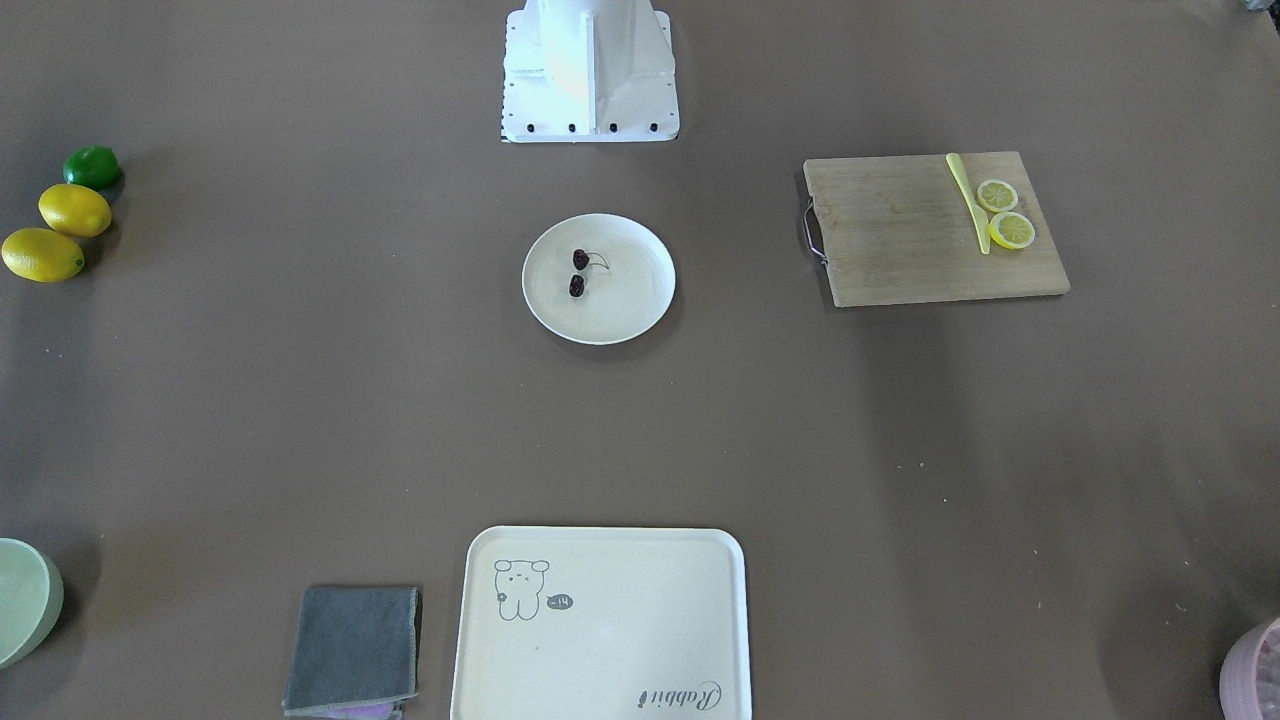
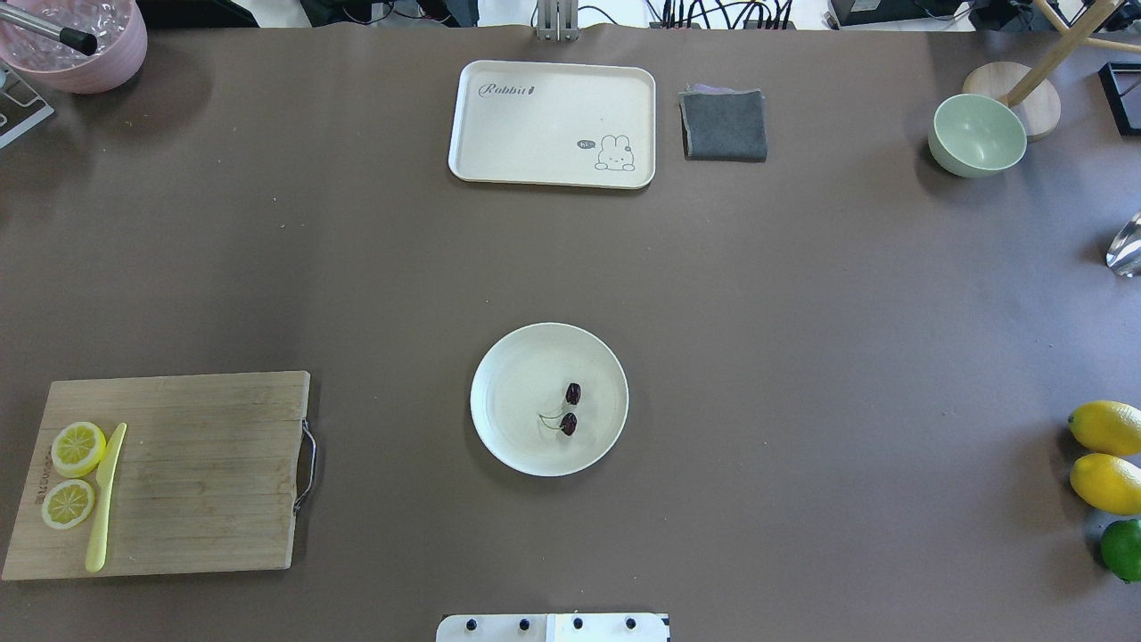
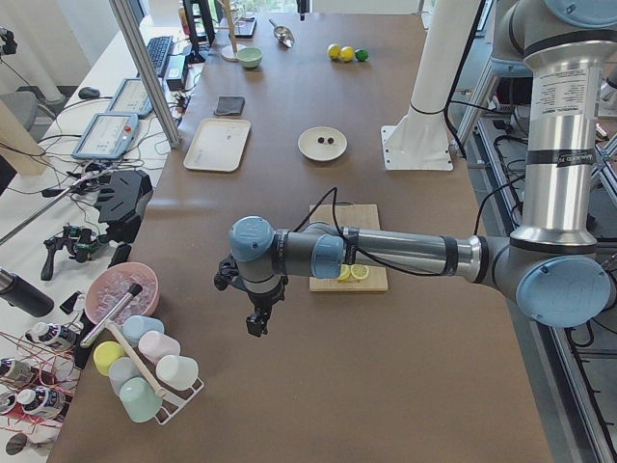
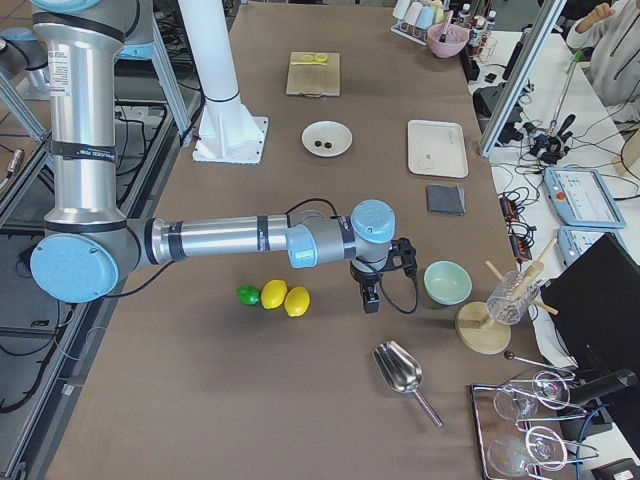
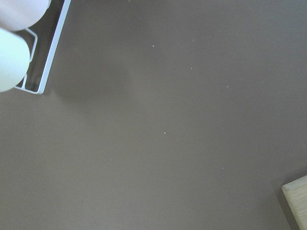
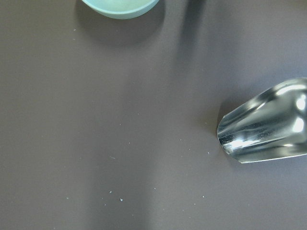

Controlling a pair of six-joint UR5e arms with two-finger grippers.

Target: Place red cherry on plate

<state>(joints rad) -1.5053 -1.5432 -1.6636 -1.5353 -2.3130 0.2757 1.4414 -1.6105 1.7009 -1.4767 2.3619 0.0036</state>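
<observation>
Brown table (image 2: 802,312): red cherry (image 2: 568,423) on plate (image 2: 517,383), placed I judge; left gripper (image 3: 256,323), right gripper (image 4: 370,298) hang aside, open or closed I cannot tell.

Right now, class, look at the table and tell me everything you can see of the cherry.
The cherry is a pair of tiny, round, dark maroon fruits joined by a thin curved stem. It lies flat inside the plate, a little off centre toward the robot's right. The two fruits sit close together with a small gap between them, and the stem arches away to the robot's left. It rests on the plate's pale surface, and nothing else touches it.
</observation>
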